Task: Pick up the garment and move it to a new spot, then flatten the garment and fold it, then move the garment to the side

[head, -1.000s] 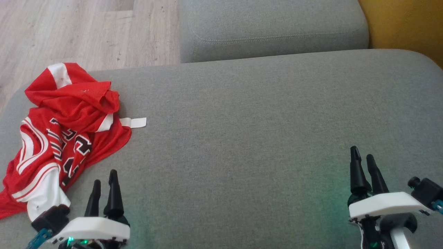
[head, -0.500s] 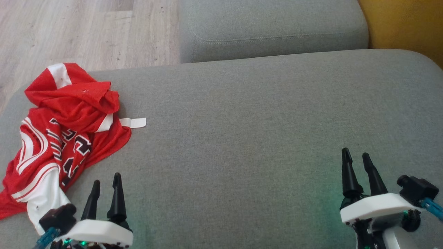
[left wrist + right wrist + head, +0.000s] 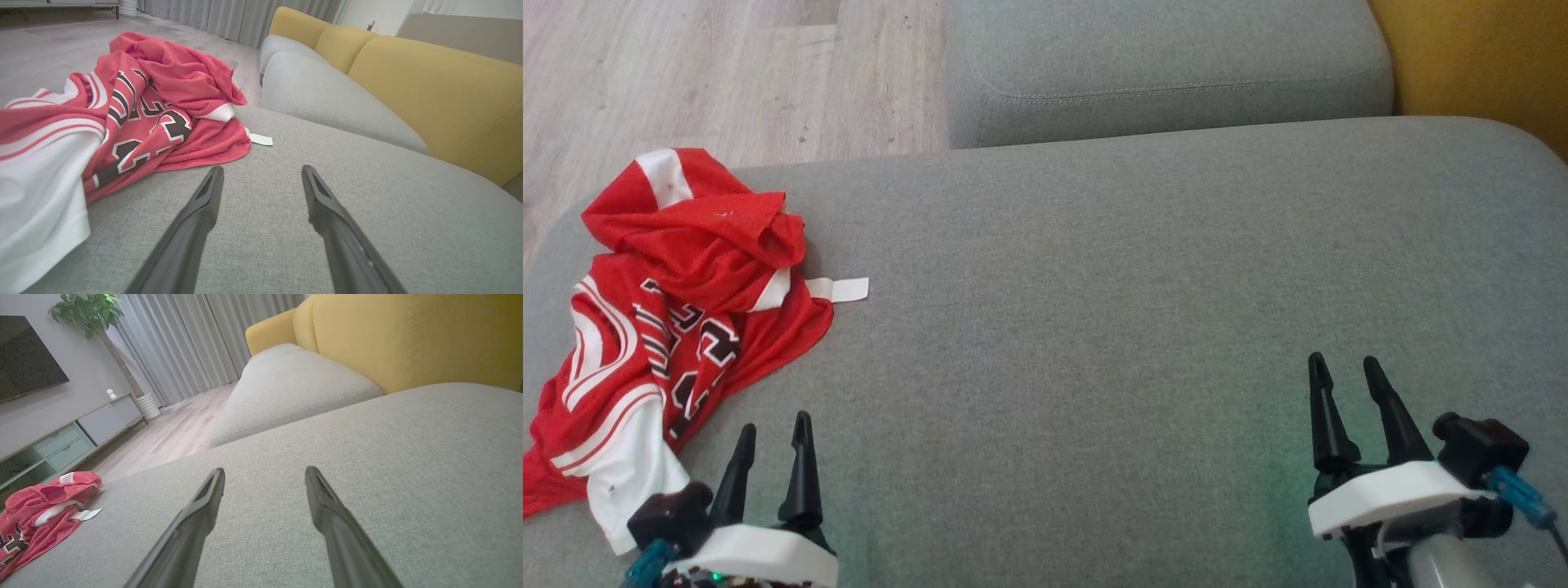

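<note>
Grey upholstery forms the work surface: a broad sofa seat (image 3: 1094, 286), with a second grey cushion (image 3: 1168, 73) at its far side. A yellow backrest (image 3: 1470, 57) stands at the far right and pale wood floor (image 3: 686, 73) lies at the far left.

The right wrist view adds the room beyond: grey curtains (image 3: 184, 343), a potted plant (image 3: 88, 312), a dark wall screen (image 3: 24, 359) and a low cabinet (image 3: 81, 428). The left wrist view gives the garment at close range.

The garment (image 3: 678, 310) is a red jersey with white trim and black, white-edged lettering. It lies crumpled in a heap at the left end of the seat, its white part nearest. A white tag (image 3: 845, 288) juts from its right edge onto the cushion.

The left gripper (image 3: 775, 423) is at the near left, just beside the garment and clear of it, fingers spread wide and empty. The right gripper (image 3: 1342, 359), at the near right and well apart from the garment, is likewise spread wide and holds nothing.
</note>
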Controlling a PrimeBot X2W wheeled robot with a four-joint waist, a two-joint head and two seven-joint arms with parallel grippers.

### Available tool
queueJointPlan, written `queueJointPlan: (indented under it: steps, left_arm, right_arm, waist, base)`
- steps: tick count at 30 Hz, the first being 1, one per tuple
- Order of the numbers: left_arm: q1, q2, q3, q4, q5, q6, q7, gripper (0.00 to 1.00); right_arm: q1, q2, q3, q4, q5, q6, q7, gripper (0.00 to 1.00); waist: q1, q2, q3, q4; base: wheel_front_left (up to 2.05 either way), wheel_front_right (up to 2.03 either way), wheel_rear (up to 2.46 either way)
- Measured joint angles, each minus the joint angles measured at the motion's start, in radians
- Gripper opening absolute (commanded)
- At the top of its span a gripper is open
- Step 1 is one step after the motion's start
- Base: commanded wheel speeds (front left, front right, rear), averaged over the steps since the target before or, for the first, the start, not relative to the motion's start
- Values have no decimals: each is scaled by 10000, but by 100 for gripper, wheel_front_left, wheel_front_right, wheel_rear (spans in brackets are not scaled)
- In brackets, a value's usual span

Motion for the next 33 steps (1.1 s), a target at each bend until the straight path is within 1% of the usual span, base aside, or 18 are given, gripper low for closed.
queueJointPlan:
  steps: [13, 17, 24, 33]
  left_arm:
    - [1, -6, 148, 399, 963, -73, -397, 100]
    - [0, -4, 146, 468, 1344, -151, -533, 100]
    - [0, 6, 138, 637, 2115, -159, -744, 100]
    - [-7, -15, 284, 1041, 2148, -165, -966, 100]
  right_arm:
    - [-7, -4, 79, 301, -1216, 0, -408, 100]
    - [-10, -6, 113, 378, -1624, 0, -525, 100]
    - [-72, -8, 155, 447, -2245, 0, -734, 100]
    - [-208, -12, 165, 721, -2502, 0, -970, 100]
  waist:
    - [0, 0, -23, -37]
    - [0, 0, -20, -43]
    - [0, 0, -25, -68]
    - [0, 0, -22, -61]
  base:
    - [0, 0, 0]
    - [0, 0, 0]
    - [0, 0, 0]
    - [0, 0, 0]
